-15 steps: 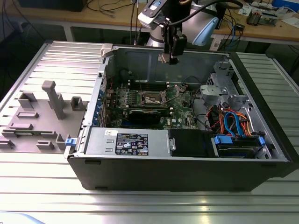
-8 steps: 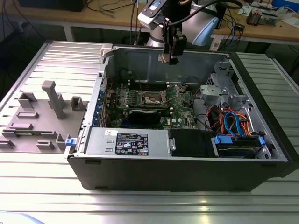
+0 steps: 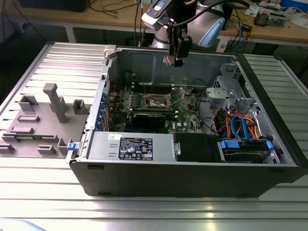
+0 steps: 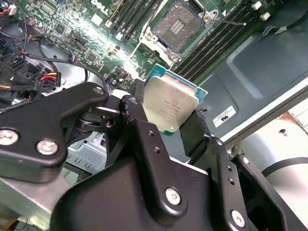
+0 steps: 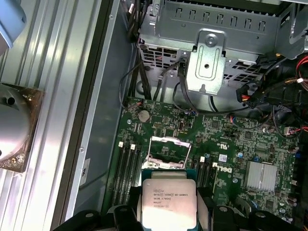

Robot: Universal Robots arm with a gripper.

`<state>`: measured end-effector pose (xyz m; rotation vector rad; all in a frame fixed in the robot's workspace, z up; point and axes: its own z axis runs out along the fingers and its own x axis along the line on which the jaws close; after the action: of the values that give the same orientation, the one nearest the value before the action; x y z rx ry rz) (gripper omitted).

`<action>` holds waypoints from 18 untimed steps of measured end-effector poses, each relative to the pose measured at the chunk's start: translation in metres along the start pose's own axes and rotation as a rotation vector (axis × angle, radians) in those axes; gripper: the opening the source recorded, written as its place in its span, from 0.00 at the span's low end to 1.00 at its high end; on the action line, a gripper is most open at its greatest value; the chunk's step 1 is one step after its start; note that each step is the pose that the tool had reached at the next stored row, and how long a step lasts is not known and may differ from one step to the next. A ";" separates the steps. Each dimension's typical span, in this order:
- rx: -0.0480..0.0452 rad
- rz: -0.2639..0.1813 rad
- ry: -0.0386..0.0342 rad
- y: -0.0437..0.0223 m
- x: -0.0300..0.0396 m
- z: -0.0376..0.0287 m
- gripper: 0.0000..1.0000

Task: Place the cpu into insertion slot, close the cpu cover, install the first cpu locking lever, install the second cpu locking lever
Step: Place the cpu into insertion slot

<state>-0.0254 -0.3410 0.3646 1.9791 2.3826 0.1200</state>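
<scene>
Over the case (image 3: pixel 144 178) | fingers (image 4: pixel 144 134) clamp cpu (image 4: pixel 171 103), gripped edges hidden | insertion slot (image 4: pixel 185 24) bare

cpu (image 5: pixel 168 204): grey print lines | power supply (image 3: pixel 98 147): printed label (image 3: pixel 136 147), too small | case wall (image 4: pixel 250 62): white sticker (image 4: pixel 224 115)

An open computer case (image 3: pixel 192 178) sits on a ribbed table (image 3: pixel 144 211), grey fixture (image 3: pixel 48 130) beside it.

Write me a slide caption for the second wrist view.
Gripper holding the cpu, with the empty insertion slot on the green motherboard behind it.
</scene>
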 end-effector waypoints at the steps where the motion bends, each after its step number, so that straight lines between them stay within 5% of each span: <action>1: 0.0000 0.001 -0.0001 0.0000 0.0000 0.0001 0.54; 6: -0.0004 0.021 -0.0019 -0.0002 0.0000 0.0017 0.54; 10: -0.0011 0.078 -0.0069 -0.0013 0.0001 0.0060 0.54; 18: -0.0011 0.083 -0.0075 -0.0048 0.0006 0.0095 0.54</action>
<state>-0.0294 -0.3410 0.3547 2.0742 2.2961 0.1163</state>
